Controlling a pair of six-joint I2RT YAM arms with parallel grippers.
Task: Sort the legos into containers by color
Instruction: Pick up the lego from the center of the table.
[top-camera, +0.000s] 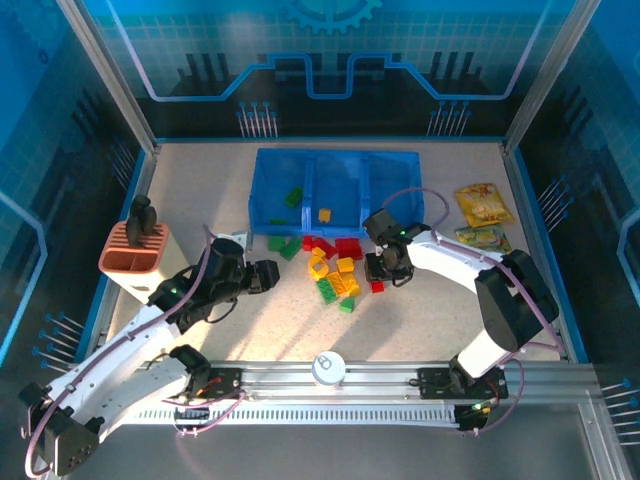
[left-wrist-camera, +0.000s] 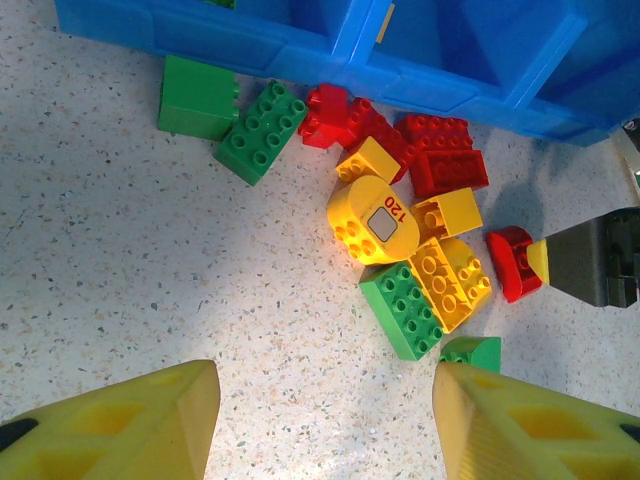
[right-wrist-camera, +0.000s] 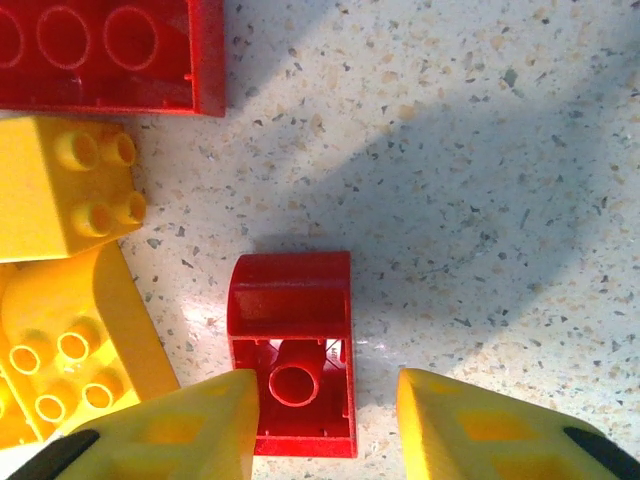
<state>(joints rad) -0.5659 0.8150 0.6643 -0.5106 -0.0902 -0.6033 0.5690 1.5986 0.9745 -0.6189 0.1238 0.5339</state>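
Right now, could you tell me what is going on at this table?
Two robot arms are sorting toy bricks by colour into a blue tray. The right gripper is down over a small red brick at the pile's right edge, its jaws on either side but not yet clamped. The left gripper hovers open and empty beside the pile. Two green bricks and one yellow brick already lie in the tray.
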